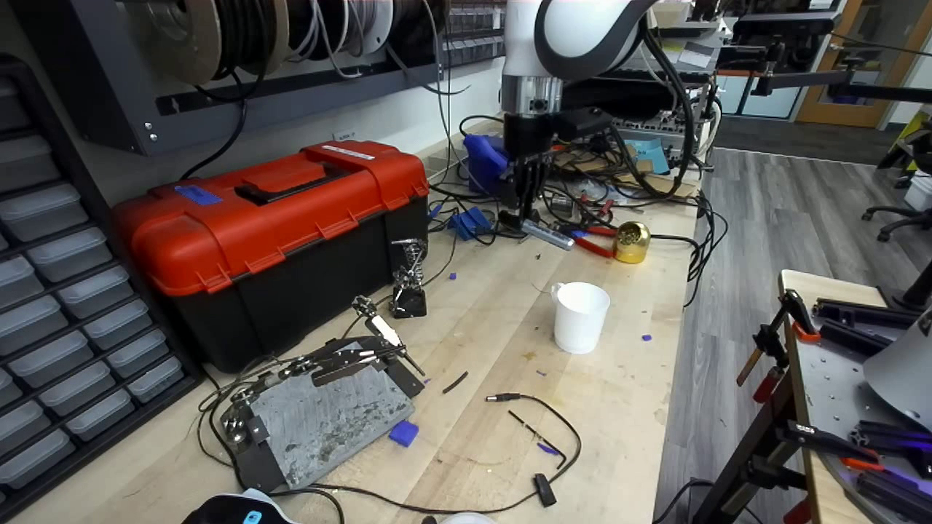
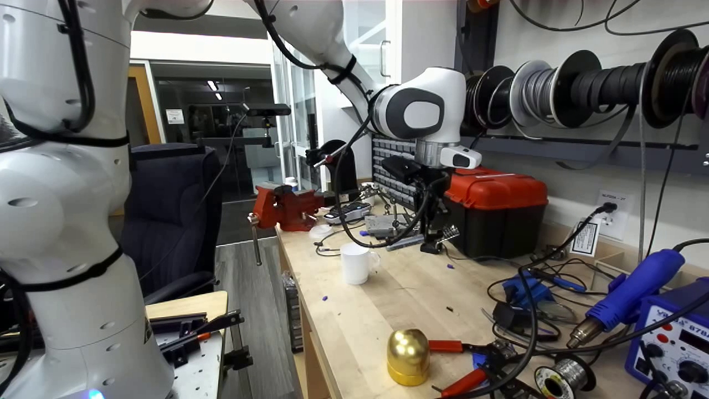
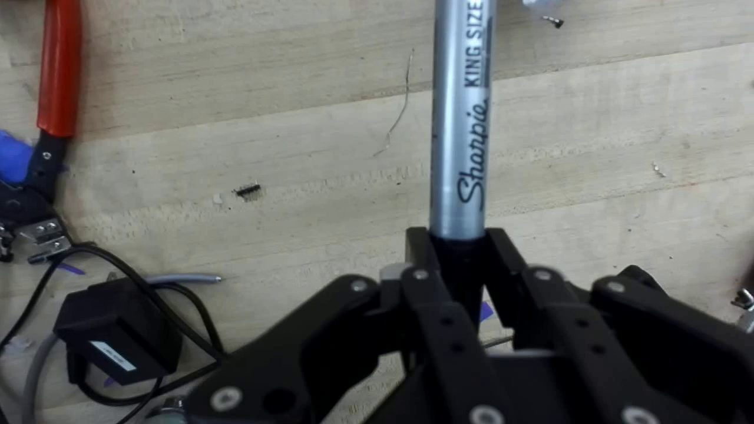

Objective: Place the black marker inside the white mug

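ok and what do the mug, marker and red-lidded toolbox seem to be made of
Mug: smooth, even white, so plastic or glazed ceramic; unclear which.
Marker: barrel probably metal, from its silvery sheen.
Toolbox: likely satin plastic, with moulded ridges.

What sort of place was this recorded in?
Probably an electronics workshop or lab. In an exterior view, there is what looks like a reel of solder, a blue gun-shaped heating tool with a metal nozzle, and spools of wire mounted above a wooden workbench.
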`<action>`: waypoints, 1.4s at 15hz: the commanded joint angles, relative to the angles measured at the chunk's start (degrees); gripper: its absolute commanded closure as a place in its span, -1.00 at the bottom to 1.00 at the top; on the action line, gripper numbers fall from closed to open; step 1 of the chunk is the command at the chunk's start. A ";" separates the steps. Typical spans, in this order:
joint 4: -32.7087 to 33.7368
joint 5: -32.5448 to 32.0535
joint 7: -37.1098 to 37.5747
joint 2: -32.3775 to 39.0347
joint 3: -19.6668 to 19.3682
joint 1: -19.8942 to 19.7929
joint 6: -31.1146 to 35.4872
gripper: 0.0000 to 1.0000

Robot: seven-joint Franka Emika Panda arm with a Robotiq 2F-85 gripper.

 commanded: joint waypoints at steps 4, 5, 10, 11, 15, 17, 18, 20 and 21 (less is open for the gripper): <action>-0.12 -1.86 0.80 -4.39 -0.40 1.02 -2.04 0.87; -0.06 -2.21 1.47 -5.04 -0.50 1.16 -2.32 0.87; -1.10 -2.04 3.97 -8.54 -0.22 1.66 -1.48 0.87; -1.73 -2.21 4.60 -9.37 -0.15 1.83 -0.84 0.87; -4.86 -1.97 6.04 -12.46 0.35 2.43 1.37 0.87; -7.04 -2.81 7.13 -14.21 0.66 2.79 2.58 0.87; -8.06 -3.05 7.69 -15.01 0.79 2.93 3.16 0.87; -10.29 -3.41 8.94 -16.54 1.06 3.03 4.59 0.87; -11.52 -3.65 8.98 -17.22 1.19 3.08 5.79 0.87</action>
